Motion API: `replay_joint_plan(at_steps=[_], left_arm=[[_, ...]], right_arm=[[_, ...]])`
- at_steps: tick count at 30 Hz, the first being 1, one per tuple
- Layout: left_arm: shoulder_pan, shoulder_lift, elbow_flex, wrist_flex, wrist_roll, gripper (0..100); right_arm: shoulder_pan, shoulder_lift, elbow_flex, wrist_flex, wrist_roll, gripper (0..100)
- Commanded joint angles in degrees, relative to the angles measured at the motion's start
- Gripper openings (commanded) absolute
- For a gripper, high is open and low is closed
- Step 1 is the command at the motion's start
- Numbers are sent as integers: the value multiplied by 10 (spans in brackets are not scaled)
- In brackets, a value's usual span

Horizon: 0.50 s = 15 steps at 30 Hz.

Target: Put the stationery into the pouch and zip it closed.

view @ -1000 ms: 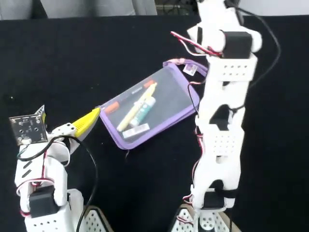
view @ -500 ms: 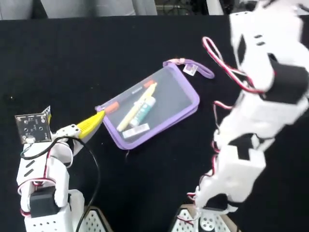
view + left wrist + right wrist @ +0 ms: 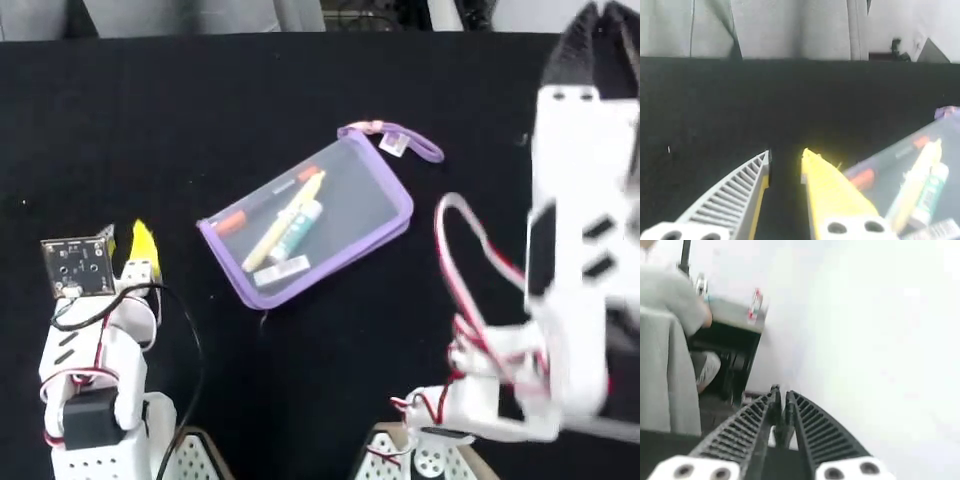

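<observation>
Purple-trimmed pouch [image 3: 360,200] mid-frame, stationery [image 3: 290,225] inside, seemingly zipped; appears the closing step, left tool [image 3: 785,152] slightly parted, right tool [image 3: 781,390] clenched empty; calls only for parking.

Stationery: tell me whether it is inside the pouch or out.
Inside: the stationery lies behind the clear front of the pouch, within its purple edge.
</observation>
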Motion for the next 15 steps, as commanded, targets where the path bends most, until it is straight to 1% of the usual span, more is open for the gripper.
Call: replay_joint_plan(at_steps=[1, 4, 9, 12, 15], left_arm=[[7, -1, -70, 92, 7, 99], [7, -1, -89, 147, 7, 98], [7, -1, -83, 197, 7, 98], [7, -1, -63, 216, 7, 98], [7, -1, -28, 215, 5, 98]], right_arm=[[11, -55, -10, 15, -4, 11], [11, -80, -10, 15, -4, 11], [10, -124, 18, 15, -4, 11], [10, -171, 84, 15, -4, 11], [8, -232, 179, 14, -4, 11]])
